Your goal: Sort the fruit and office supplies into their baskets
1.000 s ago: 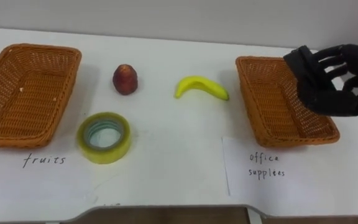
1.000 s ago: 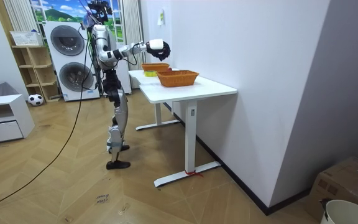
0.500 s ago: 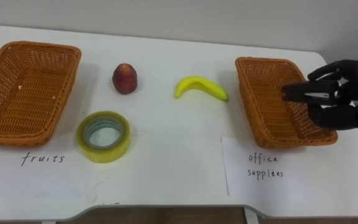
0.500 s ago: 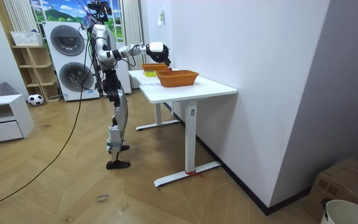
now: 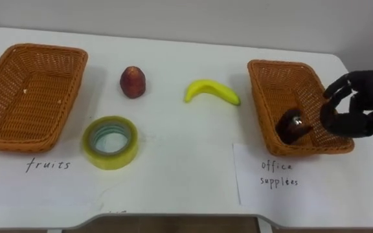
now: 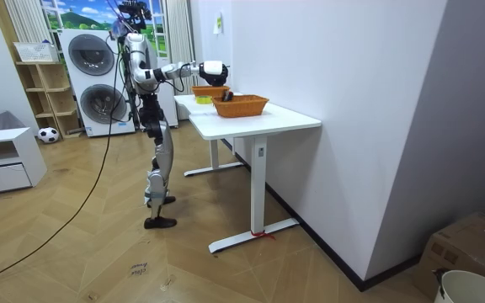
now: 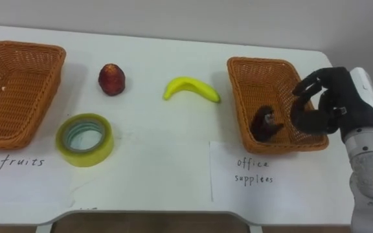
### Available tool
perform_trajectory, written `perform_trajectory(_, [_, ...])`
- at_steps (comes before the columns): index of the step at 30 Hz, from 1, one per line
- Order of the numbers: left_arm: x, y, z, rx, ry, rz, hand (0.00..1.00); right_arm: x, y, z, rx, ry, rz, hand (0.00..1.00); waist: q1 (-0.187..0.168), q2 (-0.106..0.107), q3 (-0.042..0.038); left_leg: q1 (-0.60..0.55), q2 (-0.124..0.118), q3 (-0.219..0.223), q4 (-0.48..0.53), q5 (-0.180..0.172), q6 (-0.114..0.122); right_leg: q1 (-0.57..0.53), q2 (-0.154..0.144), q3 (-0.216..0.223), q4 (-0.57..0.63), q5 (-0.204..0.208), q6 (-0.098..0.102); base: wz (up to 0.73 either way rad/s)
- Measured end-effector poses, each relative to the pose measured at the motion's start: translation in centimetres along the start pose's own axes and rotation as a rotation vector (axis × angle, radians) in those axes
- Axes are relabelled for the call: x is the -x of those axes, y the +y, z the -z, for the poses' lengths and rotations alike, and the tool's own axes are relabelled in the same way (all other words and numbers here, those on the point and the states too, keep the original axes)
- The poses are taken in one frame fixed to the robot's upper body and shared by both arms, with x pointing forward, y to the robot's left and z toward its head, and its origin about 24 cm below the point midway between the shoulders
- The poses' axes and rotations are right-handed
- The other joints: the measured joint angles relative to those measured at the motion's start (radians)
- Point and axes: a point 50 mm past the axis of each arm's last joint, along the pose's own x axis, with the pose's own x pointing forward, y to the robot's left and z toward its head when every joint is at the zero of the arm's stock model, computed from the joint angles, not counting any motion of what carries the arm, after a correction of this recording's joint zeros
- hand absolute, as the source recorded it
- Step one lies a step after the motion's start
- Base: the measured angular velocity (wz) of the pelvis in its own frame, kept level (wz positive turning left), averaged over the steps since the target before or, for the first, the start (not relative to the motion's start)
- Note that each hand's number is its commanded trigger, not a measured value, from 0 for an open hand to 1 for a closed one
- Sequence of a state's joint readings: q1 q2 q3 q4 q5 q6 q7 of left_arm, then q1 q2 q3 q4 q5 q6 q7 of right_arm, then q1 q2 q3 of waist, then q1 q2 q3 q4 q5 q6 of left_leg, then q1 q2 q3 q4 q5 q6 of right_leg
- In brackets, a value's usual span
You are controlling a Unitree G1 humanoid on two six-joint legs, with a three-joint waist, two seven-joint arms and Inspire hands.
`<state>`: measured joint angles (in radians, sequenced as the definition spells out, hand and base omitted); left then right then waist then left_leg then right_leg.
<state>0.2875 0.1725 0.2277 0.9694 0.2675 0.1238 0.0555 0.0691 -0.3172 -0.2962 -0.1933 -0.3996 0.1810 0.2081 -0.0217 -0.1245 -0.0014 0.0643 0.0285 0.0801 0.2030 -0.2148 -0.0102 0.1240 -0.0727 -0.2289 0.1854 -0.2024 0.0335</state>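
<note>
A small dark object (image 5: pixel 293 125) lies tilted inside the right wicker basket (image 5: pixel 274 84), near its front. My right hand (image 5: pixel 358 107) hovers just right of it over the basket's right rim, fingers loosely curved and apart, holding nothing. On the white table (image 5: pixel 193 162) lie a yellow banana (image 5: pixel 211 91), a red fruit (image 5: pixel 133 82) and a yellow roll of tape (image 5: pixel 111 142). The left wicker basket (image 5: pixel 18 103) holds nothing. In the room view I stand at the table's long side with the right hand (image 6: pixel 211 69) held out over the baskets (image 6: pixel 241 104).
A handwritten paper sheet (image 5: pixel 283 175) lies in front of the right basket, and handwriting (image 5: pixel 47 165) marks the table before the left one. The table's front edge (image 5: pixel 173 217) is close. Behind me stand washing machines (image 6: pixel 99 80).
The right hand came down from above the right basket and let go of the dark object, which now lies in that basket. The hand has hardly moved sideways.
</note>
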Motion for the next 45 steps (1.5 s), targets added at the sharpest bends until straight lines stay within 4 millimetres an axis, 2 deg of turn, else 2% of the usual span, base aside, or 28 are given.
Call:
perform_trajectory(6, [0.0,0.0,0.1,-0.004,0.001,0.001,0.0,-0.1,0.1,0.5,-0.003,0.025,0.002,0.0,-0.001,0.003,0.002,-0.002,0.001,0.0,0.0,0.0,0.0,0.0,-0.001,-0.019,0.001,0.0,0.0,0.0])
perform_trajectory(21, [0.0,-0.1,0.2,-0.006,0.009,0.01,0.0,-0.1,0.1,0.6,-0.002,0.029,0.001,0.0,0.0,-0.001,0.0001,-0.002,0.001,0.0,0.0,0.0,0.0,-0.001,-0.002,-0.022,0.001,0.0,0.0,0.0])
perform_trajectory(27, [0.0,-0.1,0.1,-0.013,0.008,0.013,0.0,-0.1,0.1,0.6,-0.002,0.029,0.001,0.0,0.001,-0.002,0.0006,-0.002,0.001,-0.001,0.002,0.0,0.0,0.002,-0.002,-0.024,0.001,0.0,0.0,0.01])
perform_trajectory(28, [0.0,-0.2,0.1,-0.015,0.007,0.014,0.0,-0.1,0.2,0.6,0.001,0.029,0.001,0.0,0.001,0.003,0.0038,-0.002,0.001,-0.003,0.002,0.0,0.0,0.003,-0.002,-0.025,0.001,0.0,0.0,0.0])
perform_trajectory(30, [0.0,-0.2,0.1,-0.015,0.005,0.014,0.0,-0.1,0.1,0.6,0.004,0.03,0.002,0.0,0.001,0.002,0.0033,-0.003,0.001,-0.003,0.001,0.0,0.0,0.002,-0.001,-0.025,0.001,0.0,0.0,0.0])
perform_trajectory(39, [0.0,0.1,-1.1,-0.02,-0.039,0.001,0.0,-0.1,0.4,0.1,0.011,0.011,-0.014,0.0,0.007,0.004,0.0024,-0.01,0.0,-0.006,-0.005,0.0,0.0,-0.004,-0.001,-0.022,0.001,0.0,0.0,0.0])
perform_trajectory(41, [0.0,0.0,-1.9,-0.032,-0.064,-0.003,0.0,-0.2,0.7,-0.4,0.017,-0.01,-0.029,0.0,0.006,0.006,0.0021,-0.01,0.0,-0.006,-0.001,0.0,0.0,-0.005,-0.001,-0.02,0.001,0.0,0.0,0.0])
perform_trajectory(45, [-0.1,-0.1,-2.9,-0.026,-0.095,-0.009,0.0,-0.2,1.1,-1.6,0.017,-0.063,-0.042,0.0,0.026,0.014,0.0052,-0.009,0.0,-0.005,-0.001,0.0,0.0,-0.006,-0.001,-0.018,0.001,0.0,0.0,0.0])
